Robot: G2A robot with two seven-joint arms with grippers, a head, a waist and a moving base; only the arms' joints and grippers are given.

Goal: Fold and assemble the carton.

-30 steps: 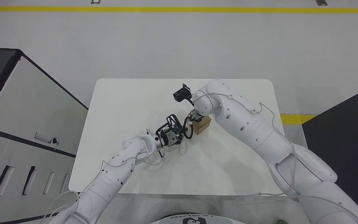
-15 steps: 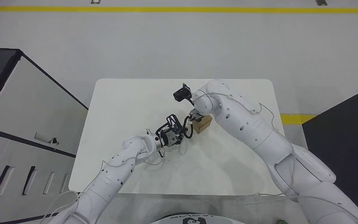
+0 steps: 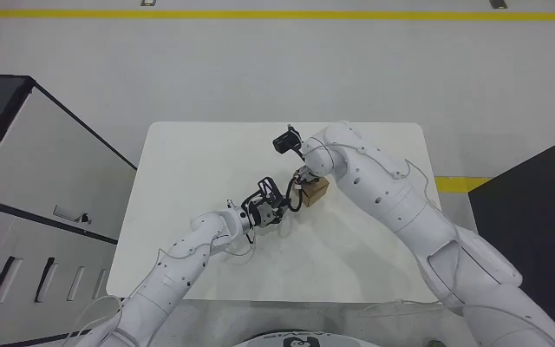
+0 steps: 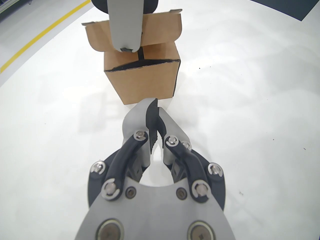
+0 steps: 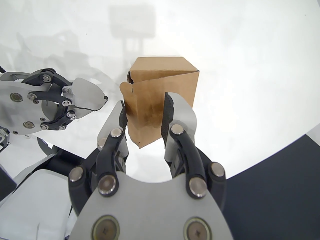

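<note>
A small brown carton (image 3: 316, 191) stands near the middle of the white table (image 3: 191, 165), its lid flap raised. In the left wrist view the carton (image 4: 145, 81) shows a dark slit along its top front edge. My right gripper (image 5: 145, 113) comes down from above, and its pads are opening, not gripping the raised flap (image 5: 143, 116). One of its fingers (image 4: 125, 13) covers the middle of the flap. My left gripper (image 4: 153, 104) is shut with nothing in it, its tips just short of the carton's lower front face. From above, the left gripper (image 3: 284, 208) lies just beside the carton.
Bare white tabletop surrounds the carton on all sides. A dark cabinet (image 3: 35, 165) stands off the table's left side and a dark panel (image 3: 520, 208) off its right. Grey floor with a yellow line (image 3: 277, 14) lies beyond the far edge.
The right arm has shifted very slightly over the carton. The carton and the left gripper stay where they were.
</note>
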